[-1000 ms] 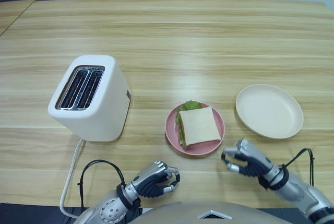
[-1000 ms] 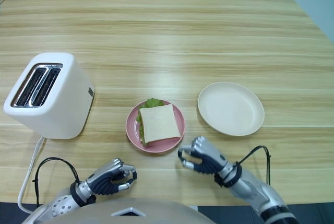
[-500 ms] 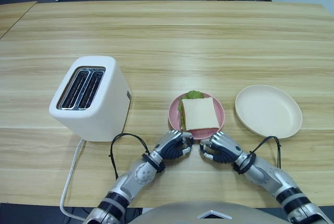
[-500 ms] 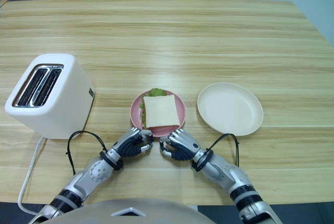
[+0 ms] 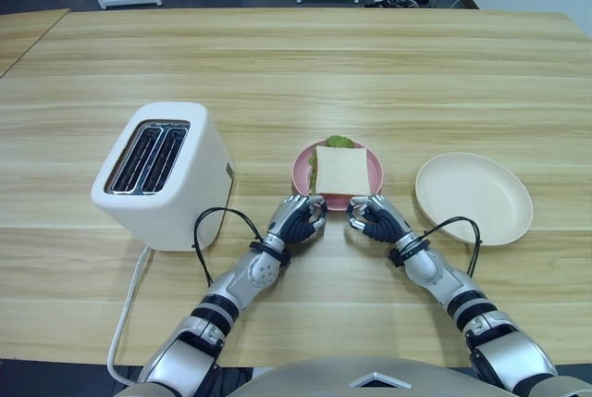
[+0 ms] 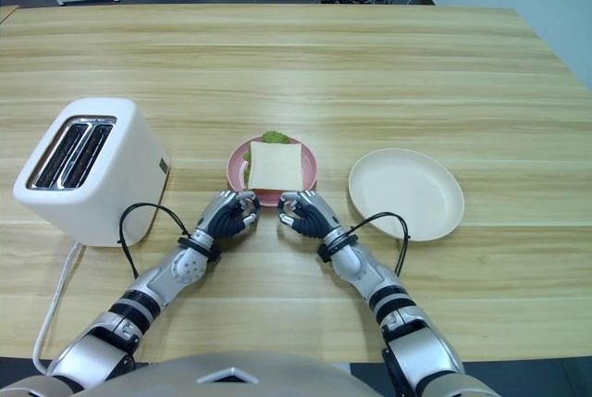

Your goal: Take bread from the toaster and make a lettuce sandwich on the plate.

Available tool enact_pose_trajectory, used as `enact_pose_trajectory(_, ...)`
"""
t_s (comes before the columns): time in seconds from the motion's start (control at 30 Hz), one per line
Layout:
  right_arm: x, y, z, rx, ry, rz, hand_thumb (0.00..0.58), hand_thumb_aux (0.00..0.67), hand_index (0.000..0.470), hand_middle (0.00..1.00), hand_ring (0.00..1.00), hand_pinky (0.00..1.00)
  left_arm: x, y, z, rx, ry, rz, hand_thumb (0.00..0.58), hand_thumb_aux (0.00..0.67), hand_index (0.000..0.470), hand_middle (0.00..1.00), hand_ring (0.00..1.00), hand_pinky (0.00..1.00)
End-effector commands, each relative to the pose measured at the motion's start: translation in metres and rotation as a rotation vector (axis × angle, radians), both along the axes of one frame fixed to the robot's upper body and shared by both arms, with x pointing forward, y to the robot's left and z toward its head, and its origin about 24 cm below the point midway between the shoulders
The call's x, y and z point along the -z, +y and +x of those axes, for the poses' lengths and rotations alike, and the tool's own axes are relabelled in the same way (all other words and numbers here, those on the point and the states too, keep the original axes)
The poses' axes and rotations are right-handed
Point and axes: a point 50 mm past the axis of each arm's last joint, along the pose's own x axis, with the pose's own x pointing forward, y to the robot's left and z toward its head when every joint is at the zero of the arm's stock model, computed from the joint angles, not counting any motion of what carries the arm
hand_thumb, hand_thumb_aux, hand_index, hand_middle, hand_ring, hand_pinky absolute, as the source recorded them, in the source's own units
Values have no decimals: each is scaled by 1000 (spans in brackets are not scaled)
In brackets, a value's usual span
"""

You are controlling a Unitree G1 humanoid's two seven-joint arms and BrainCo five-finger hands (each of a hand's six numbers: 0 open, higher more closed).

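Left eye view, middle: sandwich (image 5: 339,167) on pink plate (image 5: 301,173), toaster (image 5: 166,175) at left; left hand (image 5: 298,219) and right hand (image 5: 373,218) curled, empty, just below plate.

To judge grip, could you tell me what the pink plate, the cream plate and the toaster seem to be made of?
Pink plate: likely plastic, matte, even colour.
Cream plate: plastic or melamine, faint sheen on its rim.
Toaster: smooth white plastic shell, metal-looking slots.

A white toaster (image 5: 171,184), pink plate (image 5: 301,164), green lettuce (image 5: 339,141), pale bread (image 5: 339,169), cream plate (image 5: 473,198), light-grained wooden table (image 5: 305,73).
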Motion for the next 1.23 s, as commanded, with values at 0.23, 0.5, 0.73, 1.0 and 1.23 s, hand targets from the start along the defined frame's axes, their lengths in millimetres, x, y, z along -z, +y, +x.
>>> enact_pose_trajectory(0.23,-31,-14,-21,197,-294,335,0,0,0,0,0,0,-30,11,-34,-155,-285,-562,0,0,0,0,0,0)
enact_pose_trajectory(0.5,-35,-23,-26,347,-383,418,0,0,0,0,0,0,-30,25,-38,-306,-344,-579,0,0,0,0,0,0)
enact_pose_trajectory(0.73,-26,-25,-26,352,-374,377,0,0,0,0,0,0,-24,18,-39,-292,-302,-569,0,0,0,0,0,0)
enact_pose_trajectory(1.0,-23,-28,-27,381,-369,374,0,0,0,0,0,0,-21,15,-42,-306,-286,-553,0,0,0,0,0,0)
enact_pose_trajectory(1.23,-21,-27,-30,340,-356,359,0,0,0,0,0,0,-20,14,-45,-323,-252,-571,0,0,0,0,0,0)
